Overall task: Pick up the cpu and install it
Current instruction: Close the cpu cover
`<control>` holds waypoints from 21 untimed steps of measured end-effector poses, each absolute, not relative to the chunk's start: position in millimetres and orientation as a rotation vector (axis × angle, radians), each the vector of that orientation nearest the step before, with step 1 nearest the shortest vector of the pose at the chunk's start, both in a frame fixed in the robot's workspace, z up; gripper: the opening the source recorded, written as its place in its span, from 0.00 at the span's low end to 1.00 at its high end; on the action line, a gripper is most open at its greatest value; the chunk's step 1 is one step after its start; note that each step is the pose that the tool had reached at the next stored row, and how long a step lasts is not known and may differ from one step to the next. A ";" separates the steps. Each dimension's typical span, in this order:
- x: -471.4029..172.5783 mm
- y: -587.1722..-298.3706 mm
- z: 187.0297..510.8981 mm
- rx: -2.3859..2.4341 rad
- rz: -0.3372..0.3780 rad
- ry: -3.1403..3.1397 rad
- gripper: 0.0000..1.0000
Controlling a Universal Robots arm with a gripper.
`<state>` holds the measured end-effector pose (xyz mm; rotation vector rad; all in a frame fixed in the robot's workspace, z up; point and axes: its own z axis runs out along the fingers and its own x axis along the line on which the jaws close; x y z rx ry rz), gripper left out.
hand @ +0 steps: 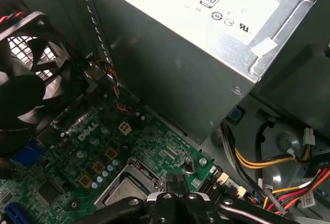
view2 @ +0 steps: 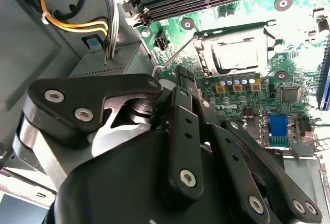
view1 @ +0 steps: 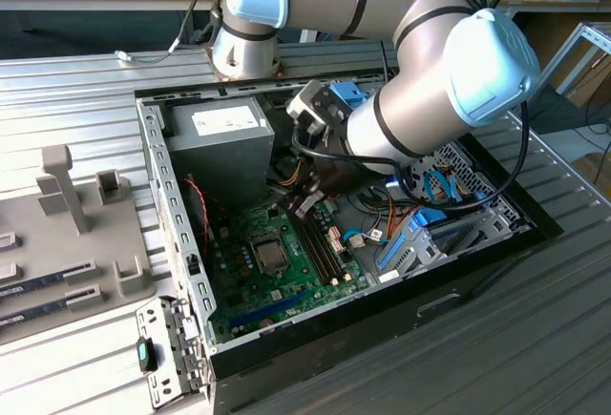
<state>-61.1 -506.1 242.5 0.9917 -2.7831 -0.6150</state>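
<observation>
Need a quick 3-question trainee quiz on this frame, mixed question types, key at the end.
1. True or false: the cpu lies on the grey tray outside the case.
2. The tool is: A) inside the computer case; B) over the tray; C) over the slatted table.
3. Fill in: the big grey box beside the motherboard is the ____.

Key: 1 false, it sits in the socket on the motherboard; 2 A; 3 power supply.
</observation>
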 end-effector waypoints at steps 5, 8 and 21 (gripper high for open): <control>-60.0 -509.7 241.8 0.991 -0.614 -2.783 0.11; -48.9 -511.0 240.2 0.989 -0.615 -2.780 0.11; -31.8 -478.6 238.7 0.996 -0.614 -2.771 0.11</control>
